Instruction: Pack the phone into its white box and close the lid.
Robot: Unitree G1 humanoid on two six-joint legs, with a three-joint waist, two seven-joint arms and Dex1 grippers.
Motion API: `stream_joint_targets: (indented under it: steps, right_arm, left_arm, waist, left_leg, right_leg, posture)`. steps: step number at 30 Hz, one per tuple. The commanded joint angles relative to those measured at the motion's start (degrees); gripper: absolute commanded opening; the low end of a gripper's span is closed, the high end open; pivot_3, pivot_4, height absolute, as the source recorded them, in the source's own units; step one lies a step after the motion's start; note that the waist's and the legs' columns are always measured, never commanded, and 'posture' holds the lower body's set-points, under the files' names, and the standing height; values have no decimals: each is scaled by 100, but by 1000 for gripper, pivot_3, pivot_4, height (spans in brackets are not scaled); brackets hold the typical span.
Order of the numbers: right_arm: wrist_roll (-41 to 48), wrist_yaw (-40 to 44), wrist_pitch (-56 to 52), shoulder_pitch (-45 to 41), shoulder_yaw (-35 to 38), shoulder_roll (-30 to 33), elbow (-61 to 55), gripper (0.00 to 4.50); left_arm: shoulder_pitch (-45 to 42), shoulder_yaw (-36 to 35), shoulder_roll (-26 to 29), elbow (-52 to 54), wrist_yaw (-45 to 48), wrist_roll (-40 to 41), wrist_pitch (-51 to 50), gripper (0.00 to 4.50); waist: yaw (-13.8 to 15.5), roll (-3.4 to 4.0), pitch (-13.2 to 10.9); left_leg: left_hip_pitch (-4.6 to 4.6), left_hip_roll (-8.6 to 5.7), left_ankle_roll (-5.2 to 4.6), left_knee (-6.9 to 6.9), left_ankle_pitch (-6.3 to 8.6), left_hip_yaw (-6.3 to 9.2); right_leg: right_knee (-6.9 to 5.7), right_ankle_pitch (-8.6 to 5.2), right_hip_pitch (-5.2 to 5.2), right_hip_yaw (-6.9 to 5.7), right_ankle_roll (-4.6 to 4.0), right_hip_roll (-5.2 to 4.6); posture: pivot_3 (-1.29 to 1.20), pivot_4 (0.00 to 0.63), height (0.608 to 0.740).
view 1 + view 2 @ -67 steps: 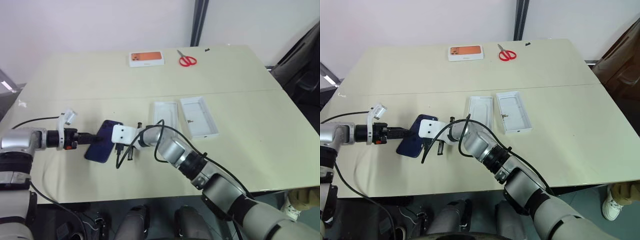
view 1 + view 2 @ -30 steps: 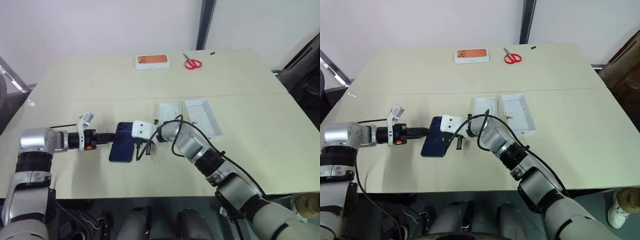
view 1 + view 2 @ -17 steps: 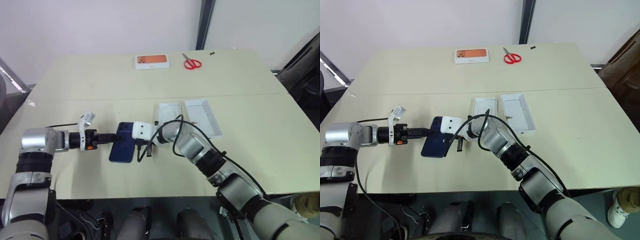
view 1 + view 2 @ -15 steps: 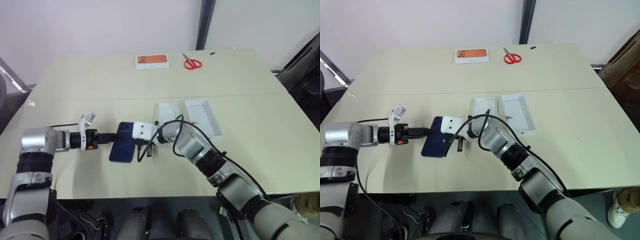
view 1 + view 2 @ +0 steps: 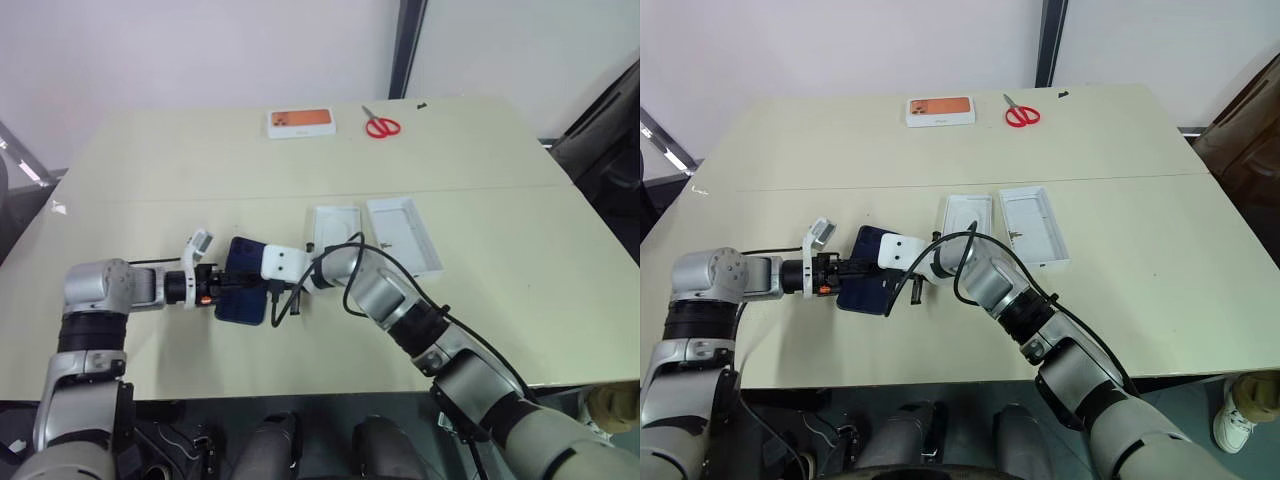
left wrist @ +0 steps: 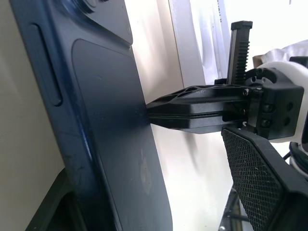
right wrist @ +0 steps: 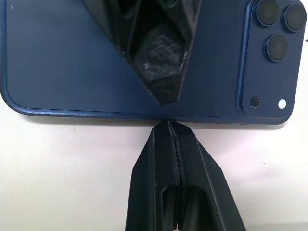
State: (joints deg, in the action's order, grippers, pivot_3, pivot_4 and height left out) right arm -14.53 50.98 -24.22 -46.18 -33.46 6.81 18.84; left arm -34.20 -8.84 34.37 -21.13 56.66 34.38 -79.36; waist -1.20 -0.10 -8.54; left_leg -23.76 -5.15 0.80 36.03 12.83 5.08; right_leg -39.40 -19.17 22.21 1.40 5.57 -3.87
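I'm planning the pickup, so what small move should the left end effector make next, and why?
Probably close the left end effector on the phone: its open fingers straddle the phone's edge, while the shut right end effector braces the opposite edge.

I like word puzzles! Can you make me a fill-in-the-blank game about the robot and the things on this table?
1. The phone between the two grippers is dark ____.
2. The scissors at the table's far edge have ____ handles.
3. The right gripper has its fingers ____.
4. The white box holds ____.

Missing words: blue; red; shut; nothing
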Motion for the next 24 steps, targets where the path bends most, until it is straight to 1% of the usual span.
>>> stream_joint_targets:
  steps: [1,4,11,14,16,17,24]
  right_arm:
    - [-58,-23,79,8,-50,17,-15,16]
    - [-46,-20,71,19,-39,19,-23,0]
    - [-61,-23,107,32,-67,19,-26,0]
    - [-60,-19,96,42,-73,25,-42,0]
    - [-60,-15,88,53,-80,29,-52,0]
    - [-66,-14,95,57,-90,32,-51,0]
    - [-82,-25,119,70,-98,37,-42,0]
  left_arm:
    - [41,-123,173,-257,-189,-63,122,3529]
    - [94,-137,186,-319,-153,8,124,2667]
    - [237,-116,268,-441,-1,186,142,2667]
    - [276,-132,307,-557,49,242,159,1765]
    - [313,-106,343,-557,100,281,168,743]
    - [336,-78,366,-553,123,282,192,303]
    - [412,-56,500,-626,191,311,213,303]
  waist:
    - [-3,0,0]
    - [-10,-2,-1]
    - [-42,-3,-2]
    - [-94,-3,-2]
    - [-113,-4,-2]
    - [-108,-6,-1]
    - [-133,-6,-1]
  left_leg:
    - [0,0,0,-1,0,0]
    - [0,2,0,-3,0,0]
    - [-1,4,4,-6,-2,0]
    - [-1,4,4,-10,-2,0]
    - [-2,4,4,-10,-2,1]
    - [-2,4,4,-11,-1,1]
    - [-1,4,2,-15,-1,3]
  right_leg:
    - [0,0,0,0,0,0]
    - [0,0,2,0,0,2]
    - [1,0,5,1,0,2]
    - [1,0,6,1,0,2]
    - [2,0,6,1,0,2]
    - [2,0,6,1,0,2]
    - [4,0,8,1,-1,3]
  posture:
    - [0,150,734]
    - [0,150,734]
    - [0,150,734]
    - [0,150,734]
    - [0,150,734]
    - [0,150,734]
    - [0,150,734]
